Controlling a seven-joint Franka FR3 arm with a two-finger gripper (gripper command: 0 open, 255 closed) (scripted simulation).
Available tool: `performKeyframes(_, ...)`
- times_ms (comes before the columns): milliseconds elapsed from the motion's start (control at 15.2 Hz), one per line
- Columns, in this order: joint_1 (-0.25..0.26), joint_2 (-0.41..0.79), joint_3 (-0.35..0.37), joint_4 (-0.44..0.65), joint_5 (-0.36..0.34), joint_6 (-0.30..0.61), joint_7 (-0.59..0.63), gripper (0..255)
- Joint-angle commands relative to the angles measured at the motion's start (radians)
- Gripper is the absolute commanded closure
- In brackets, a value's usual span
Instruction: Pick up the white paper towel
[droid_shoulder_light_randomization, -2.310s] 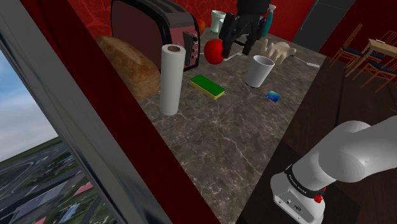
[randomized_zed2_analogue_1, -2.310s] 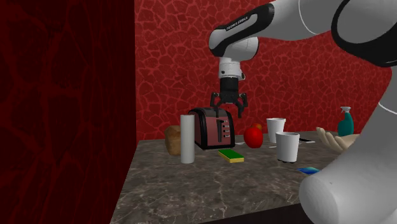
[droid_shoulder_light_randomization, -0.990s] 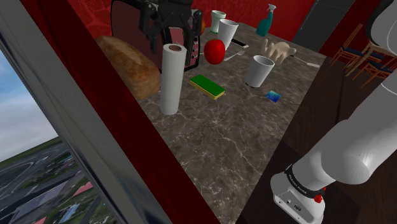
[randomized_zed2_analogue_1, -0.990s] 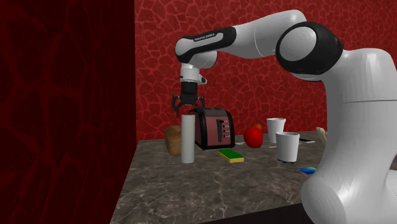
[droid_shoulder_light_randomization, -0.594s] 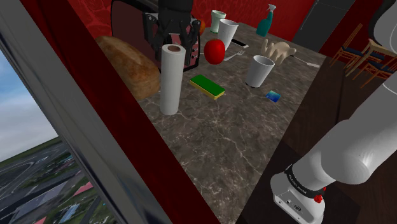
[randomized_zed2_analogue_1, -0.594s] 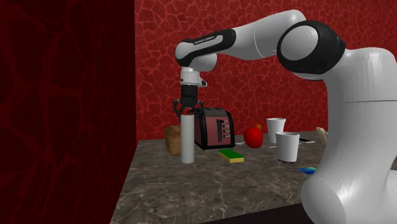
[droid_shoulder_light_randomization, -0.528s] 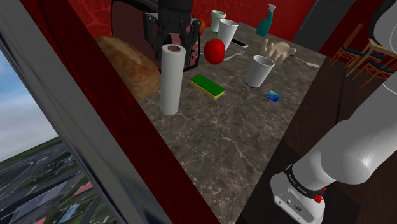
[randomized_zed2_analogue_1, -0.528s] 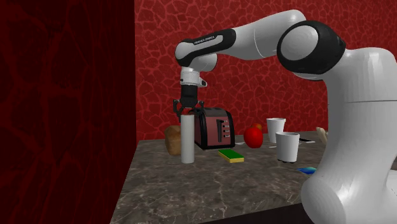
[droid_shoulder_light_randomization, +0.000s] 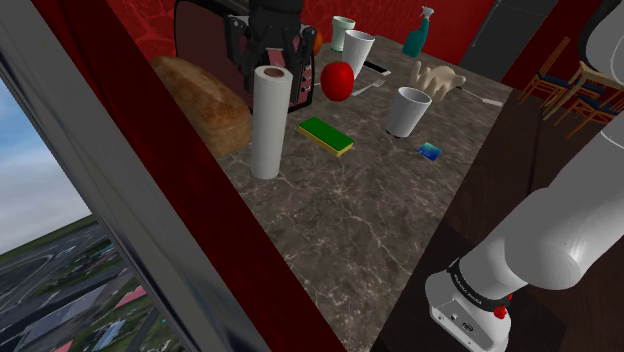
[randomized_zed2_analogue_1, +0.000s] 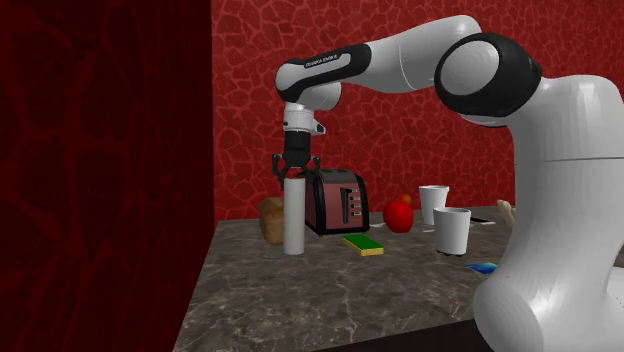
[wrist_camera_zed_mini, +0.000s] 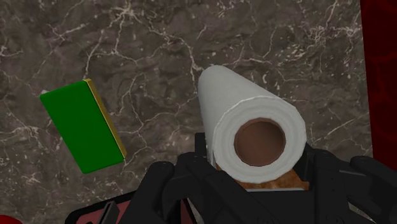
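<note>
Gripper is down over the roll. Jaws are clamped on its upper end, one finger pressing each side of the paper. The roll hangs upright below the jaws, its foot at or barely off the counter; I cannot tell which.

Step in hand, by my reading: the lift. Take it straight up. Your hold is high on a long roll, so a sideways pull would likely swing the lower end. The toaster sits close beside the jaws and the loaf lower down by the roll, so clear both before moving sideways. The paper is soft, so watch for slip.

Views: the wrist view shows the core centred between the fingers and the sponge off to one side. The second exterior view shows the roll's full height and plumb.
</note>
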Motion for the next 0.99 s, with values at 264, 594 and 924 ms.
performKeyframes(264, 0.011, 0.032, 0.006, 0.114, -0.017, -0.086, 0.016, 255)
performKeyframes(594, 0.026, 0.070, 0.012, 0.229, -0.038, -0.168, 0.033, 255)
performKeyframes(924, 0.041, 0.102, 0.017, 0.313, -0.056, -0.224, 0.045, 255)
